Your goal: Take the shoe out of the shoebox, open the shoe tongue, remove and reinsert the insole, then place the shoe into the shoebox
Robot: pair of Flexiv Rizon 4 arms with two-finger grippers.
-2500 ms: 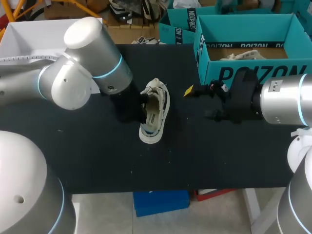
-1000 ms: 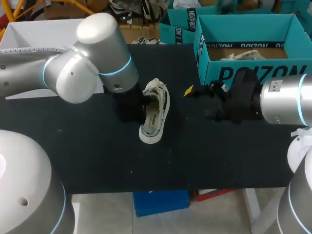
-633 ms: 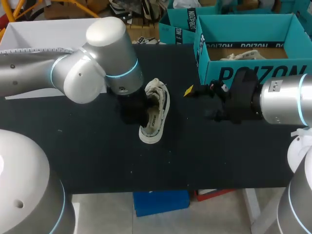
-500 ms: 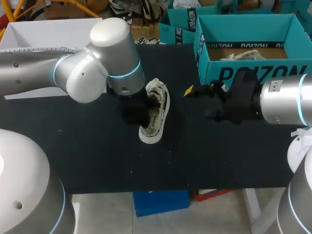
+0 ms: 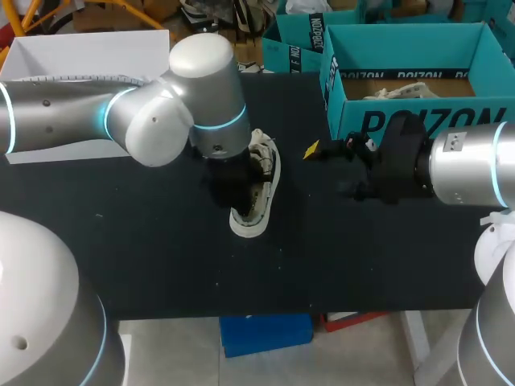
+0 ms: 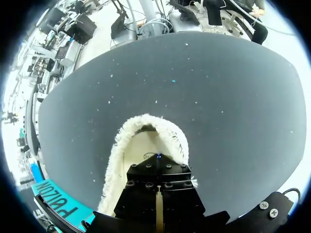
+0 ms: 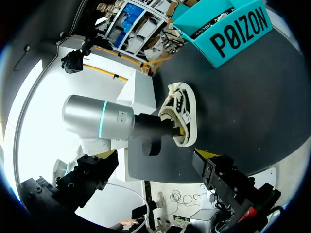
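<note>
Insole work looks to be the step in hand, or possibly the tongue-opening just before it. The shoe [image 5: 256, 211] is already out of the teal shoebox [image 5: 418, 121] and lies sole-down near the middle of the black table [image 5: 161, 257], toe toward the far edge. The left arm comes in over its left side. In the left wrist view the left gripper [image 6: 158, 184] is pushed down into the fleece-edged mouth of the shoe, with the pale inner lining showing just ahead of it. Its tips are hidden inside, and this claw is clenched, but I cannot tell whether it has hold of anything.

The right gripper [image 5: 328, 170] hangs released and holds nothing. It sits between the shoe and the shoebox, apart from both.

The next move probably calls for a pinch on the insole's heel edge and a lift up and back. The right claw would need to pin the shoe so it does not rise with the insole.

Count: one shoe, one teal shoebox on the table with something pale [image 5: 394, 92] inside that I cannot identify, two arms, two grippers.
</note>
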